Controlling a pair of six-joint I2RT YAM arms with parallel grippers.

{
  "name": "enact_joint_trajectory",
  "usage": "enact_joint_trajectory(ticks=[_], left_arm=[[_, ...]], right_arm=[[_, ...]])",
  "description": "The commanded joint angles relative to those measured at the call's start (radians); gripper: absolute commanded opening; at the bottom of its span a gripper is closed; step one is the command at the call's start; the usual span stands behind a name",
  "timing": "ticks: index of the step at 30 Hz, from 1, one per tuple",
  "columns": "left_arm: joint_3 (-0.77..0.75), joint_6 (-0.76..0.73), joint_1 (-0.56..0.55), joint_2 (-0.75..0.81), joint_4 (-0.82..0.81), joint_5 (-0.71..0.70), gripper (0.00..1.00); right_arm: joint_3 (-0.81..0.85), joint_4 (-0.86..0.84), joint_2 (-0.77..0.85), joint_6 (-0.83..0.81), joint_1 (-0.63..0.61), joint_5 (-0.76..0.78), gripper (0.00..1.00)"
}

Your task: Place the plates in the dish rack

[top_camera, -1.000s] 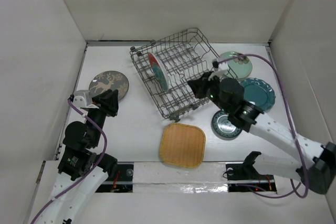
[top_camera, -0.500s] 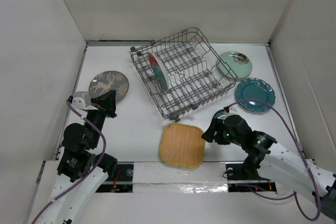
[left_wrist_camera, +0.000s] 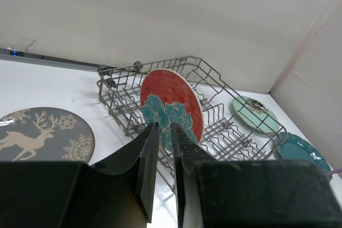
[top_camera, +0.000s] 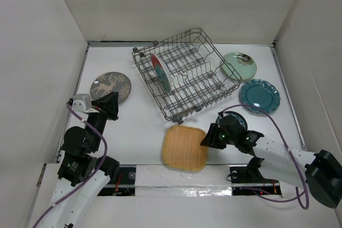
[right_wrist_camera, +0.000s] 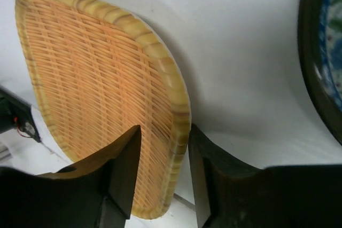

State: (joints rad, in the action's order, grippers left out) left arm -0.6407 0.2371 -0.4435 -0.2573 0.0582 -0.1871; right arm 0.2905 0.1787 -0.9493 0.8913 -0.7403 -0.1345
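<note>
Overhead looks down; left wrist high, shares dish rack [top_camera: 206,86].

Between the black fingers of the right pincer [right_wrist_camera: 163,132] we see the yellow plate [right_wrist_camera: 101,94]: straw-gold basket weave with a ridged rim. Right of that pincer, a dark-rimmed plate [right_wrist_camera: 323,52] seems blue and white inside, though it blurs at the frame's edge. Ahead of the black left pincer [left_wrist_camera: 163,129], the red plate [left_wrist_camera: 172,108] carries teal flowers among the grey wires of the dish rack [left_wrist_camera: 224,126]. Left of this pincer is a grey plate [left_wrist_camera: 37,134] with a cream deer and snowflakes. To its right we see a pale mint plate [left_wrist_camera: 255,115] and a teal scalloped plate [left_wrist_camera: 299,150]. The table [left_wrist_camera: 32,86] is white.
</note>
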Motion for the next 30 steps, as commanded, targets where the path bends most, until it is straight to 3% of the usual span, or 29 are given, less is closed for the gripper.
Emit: enact_joint_trajectory(ticks=[1, 4, 5, 8, 18, 20, 24, 30], left_arm=[[0.004, 0.001, 0.002, 0.013, -0.037, 0.011, 0.13], [0.004, -0.001, 0.002, 0.016, -0.035, 0.008, 0.14], [0.004, 0.001, 0.002, 0.018, -0.035, 0.006, 0.14], [0.004, 0.001, 0.002, 0.018, -0.034, 0.005, 0.15], [0.004, 0.001, 0.002, 0.016, -0.037, 0.003, 0.16], [0.004, 0.001, 0.002, 0.016, -0.037, 0.003, 0.16], [0.004, 0.001, 0.002, 0.015, -0.035, 0.000, 0.17], [0.006, 0.001, 0.002, 0.016, -0.035, 0.000, 0.17]], right_arm=[[-0.034, -0.103, -0.055, -0.029, 0.021, -0.042, 0.45], [-0.040, -0.148, -0.111, -0.035, 0.030, -0.056, 0.32], [-0.042, -0.159, -0.127, -0.035, 0.030, -0.057, 0.20], [-0.045, -0.142, -0.125, -0.046, 0.030, -0.059, 0.00], [0.174, 0.093, 0.122, -0.186, -0.076, -0.184, 0.00], [0.240, 0.047, 0.130, -0.199, -0.099, -0.253, 0.00], [0.357, -0.034, 0.123, -0.213, -0.120, -0.240, 0.00], [0.472, -0.316, 0.083, -0.187, 0.007, -0.198, 0.00]])
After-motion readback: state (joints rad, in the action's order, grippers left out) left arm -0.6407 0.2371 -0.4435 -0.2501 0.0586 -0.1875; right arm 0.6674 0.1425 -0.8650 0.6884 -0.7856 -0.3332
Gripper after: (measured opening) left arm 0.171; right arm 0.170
